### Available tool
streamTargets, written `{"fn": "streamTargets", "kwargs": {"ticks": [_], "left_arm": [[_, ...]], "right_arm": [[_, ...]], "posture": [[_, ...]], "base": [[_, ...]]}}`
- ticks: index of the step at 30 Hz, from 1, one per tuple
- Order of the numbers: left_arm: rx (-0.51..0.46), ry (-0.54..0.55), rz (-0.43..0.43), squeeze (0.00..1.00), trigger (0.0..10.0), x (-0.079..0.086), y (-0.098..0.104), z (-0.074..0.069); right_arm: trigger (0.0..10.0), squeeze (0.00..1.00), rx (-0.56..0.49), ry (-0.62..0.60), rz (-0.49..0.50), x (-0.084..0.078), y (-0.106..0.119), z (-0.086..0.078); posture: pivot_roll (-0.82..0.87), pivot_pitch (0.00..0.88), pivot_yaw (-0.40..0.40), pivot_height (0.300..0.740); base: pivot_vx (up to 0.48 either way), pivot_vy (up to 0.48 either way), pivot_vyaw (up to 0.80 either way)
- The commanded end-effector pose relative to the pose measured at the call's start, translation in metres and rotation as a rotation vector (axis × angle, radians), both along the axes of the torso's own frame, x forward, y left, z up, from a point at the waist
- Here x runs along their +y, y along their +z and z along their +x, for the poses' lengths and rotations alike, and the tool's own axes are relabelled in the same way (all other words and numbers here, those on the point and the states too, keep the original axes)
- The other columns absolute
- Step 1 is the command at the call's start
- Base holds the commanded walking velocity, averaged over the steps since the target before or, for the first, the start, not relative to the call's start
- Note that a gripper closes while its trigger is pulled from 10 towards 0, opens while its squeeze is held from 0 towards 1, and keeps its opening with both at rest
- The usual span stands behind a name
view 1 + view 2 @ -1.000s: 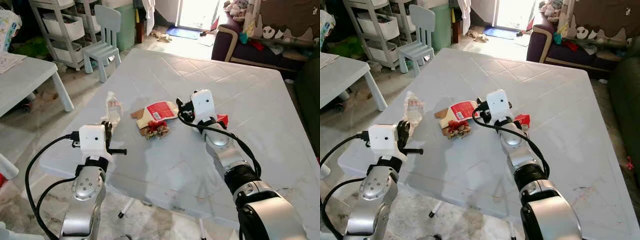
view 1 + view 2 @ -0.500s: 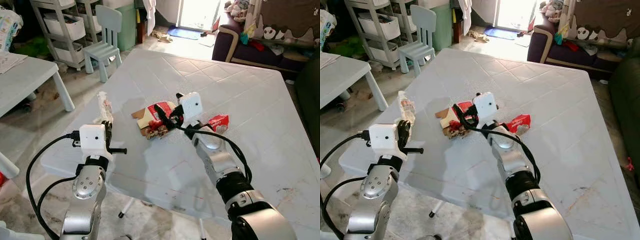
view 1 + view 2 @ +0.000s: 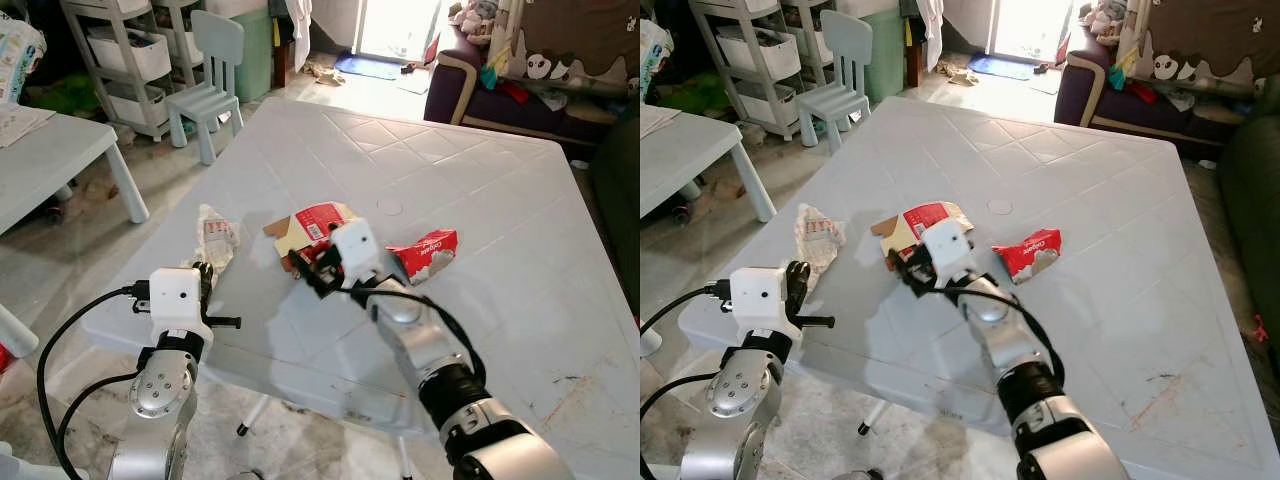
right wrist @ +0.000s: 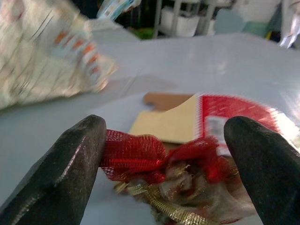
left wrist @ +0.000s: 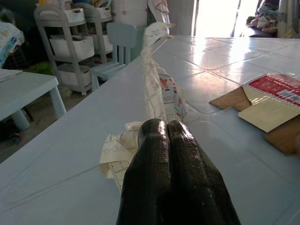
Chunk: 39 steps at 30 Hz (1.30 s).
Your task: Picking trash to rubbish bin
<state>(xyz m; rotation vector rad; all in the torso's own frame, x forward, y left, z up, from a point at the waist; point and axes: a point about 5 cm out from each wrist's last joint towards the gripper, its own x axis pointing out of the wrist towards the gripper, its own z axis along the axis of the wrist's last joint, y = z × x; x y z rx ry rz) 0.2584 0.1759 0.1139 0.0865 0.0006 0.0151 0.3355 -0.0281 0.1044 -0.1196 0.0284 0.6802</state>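
Red mesh trash (image 4: 154, 164) lay between the spread fingers of the right gripper (image 4: 164, 159); the left gripper (image 5: 166, 136), fingers together, pinched a crumpled white wrapper (image 5: 157, 89) on the table (image 3: 480, 180).

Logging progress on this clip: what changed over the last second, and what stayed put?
The right hand swung left across the table, off the red wrapper, and now straddles the red mesh scrap, fingers open. The left hand stays shut on the white wrapper, which dropped a little but still stands up. The cardboard piece and red wrapper stayed put.
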Motion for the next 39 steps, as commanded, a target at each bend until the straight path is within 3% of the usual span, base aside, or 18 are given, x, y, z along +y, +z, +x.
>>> {"fn": "streamTargets", "kwargs": {"ticks": [1,3,4,5,6,7,8,39], "left_arm": [[-0.029,-0.019,0.002,0.0,0.0,-0.005,0.007,0.0],[-0.03,-0.02,0.002,0.0,0.0,-0.006,0.007,0.0],[-0.032,-0.022,0.0,0.0,0.0,-0.006,0.007,0.0],[-0.034,-0.024,-0.001,0.0,0.0,-0.007,0.008,-0.001],[-0.034,-0.024,-0.001,0.0,0.0,-0.007,0.008,-0.001],[-0.035,-0.024,-0.002,0.0,0.0,-0.007,0.008,-0.001],[-0.035,-0.024,-0.001,0.0,0.0,-0.006,0.008,-0.001],[-0.064,-0.028,-0.008,0.0,0.0,-0.008,0.016,0.012]], "right_arm": [[10.0,1.0,0.012,0.012,-0.038,0.003,-0.005,-0.001],[10.0,0.99,0.019,0.014,-0.046,0.005,-0.007,-0.002],[10.0,0.75,0.021,0.014,-0.057,0.006,-0.009,-0.002],[10.0,0.0,0.029,0.013,-0.081,0.008,-0.012,-0.003],[10.0,0.0,0.03,0.015,-0.092,0.009,-0.013,-0.003],[4.3,0.0,0.04,0.015,-0.107,0.009,-0.016,-0.004],[0.0,0.0,0.049,0.017,-0.111,0.009,-0.018,-0.005],[0.0,0.0,0.027,-0.056,-0.08,-0.012,-0.021,-0.001]], "posture": [[0.09,0.031,-0.076,0.74],[0.09,0.03,-0.076,0.74],[0.1,0.032,-0.077,0.74],[0.1,0.032,-0.076,0.74],[0.1,0.034,-0.077,0.74],[0.1,0.035,-0.077,0.74],[0.1,0.036,-0.076,0.74],[0.09,0.018,-0.06,0.74]], "base": [[0.0,0.0,0.0],[0.0,0.0,0.0],[0.0,0.0,0.0],[0.0,0.0,0.0],[0.0,0.0,0.0],[0.0,0.0,0.0],[0.0,0.0,0.0],[0.0,0.0,0.0]]}}
